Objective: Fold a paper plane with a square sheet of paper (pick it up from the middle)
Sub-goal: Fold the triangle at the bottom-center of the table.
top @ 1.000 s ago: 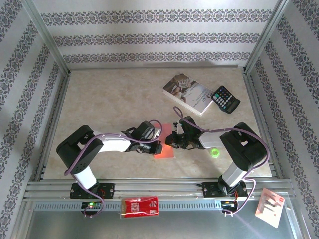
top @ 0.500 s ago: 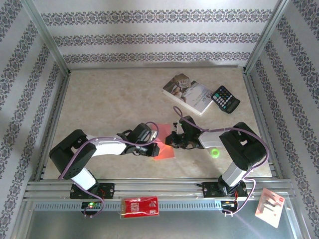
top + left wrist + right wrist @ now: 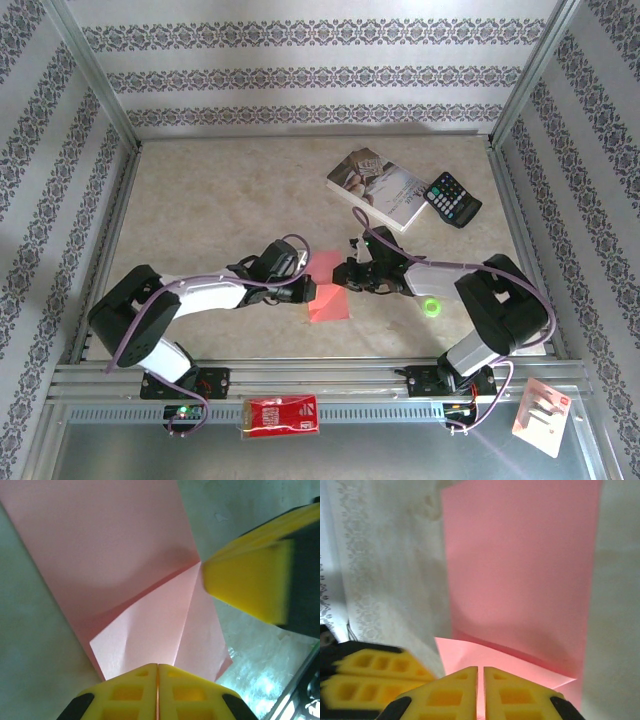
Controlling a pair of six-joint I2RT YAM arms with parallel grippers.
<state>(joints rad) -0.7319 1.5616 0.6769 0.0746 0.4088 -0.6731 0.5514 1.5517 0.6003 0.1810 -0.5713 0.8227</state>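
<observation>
Folding of the nose looks to be the step in hand. The square sheet of paper lies flat on the worktop between the two arms, near its front edge, already narrowed and with its far end straight. The left claw and right claw stand apart on either side of the sheet's middle.

The left claw is clenched, its pads pressed together with no gap, low over the paper. The right claw is drawn almost shut, with only a thin slit between its pads. Whether either one has paper pinched I cannot tell.

To do this step well, the flap edges should line up along the centre line before any pressure goes on. One claw should then pin the sheet while the other runs flat and slow along the crease. Thin paper will likely skid or buckle if it is pushed sideways.

The top view places the sheet well apart from the book and calculator, but hides the creases under the claws. The left wrist view shows a paler triangular flap whose edges meet at a point just beside one pad of the right claw. The right wrist view shows the long flat run of the sheet stretching away, with a raised corner near its own pads.
</observation>
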